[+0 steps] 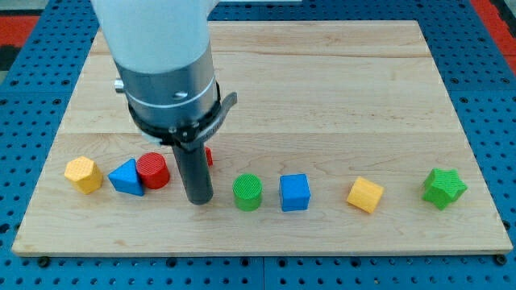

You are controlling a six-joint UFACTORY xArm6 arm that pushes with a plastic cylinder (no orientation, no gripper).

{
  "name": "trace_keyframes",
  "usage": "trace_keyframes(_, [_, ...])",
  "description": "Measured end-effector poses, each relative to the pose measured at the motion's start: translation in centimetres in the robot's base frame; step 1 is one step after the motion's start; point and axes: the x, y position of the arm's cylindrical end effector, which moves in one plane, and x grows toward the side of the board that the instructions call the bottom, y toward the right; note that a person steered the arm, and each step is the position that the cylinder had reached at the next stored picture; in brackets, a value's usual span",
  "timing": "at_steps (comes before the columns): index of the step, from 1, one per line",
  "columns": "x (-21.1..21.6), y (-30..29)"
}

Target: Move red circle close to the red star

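Note:
The red circle (pixel 152 171) lies on the wooden board (pixel 322 97) at the lower left, touching the blue triangle (pixel 126 177) on its left. The red star (pixel 209 155) is almost wholly hidden behind my rod; only a small red edge shows to the rod's right. My tip (pixel 199 200) rests on the board just right of the red circle and below the red star, with a small gap to the circle.
A yellow hexagon-like block (pixel 84 174) sits at the far left. To the right of my tip stand a green circle (pixel 247 192), a blue cube (pixel 294 192), a yellow cube (pixel 365 195) and a green star (pixel 443 188), in a row.

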Motion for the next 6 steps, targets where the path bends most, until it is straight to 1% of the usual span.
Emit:
trace_keyframes(1, [0.8,-5.5])
trace_keyframes(2, [-2.0,-9.5])
trace_keyframes(3, [-4.3,-8.6])
trace_keyframes(4, [-4.3,-4.7])
trace_keyframes(6, [0.8,-5.6])
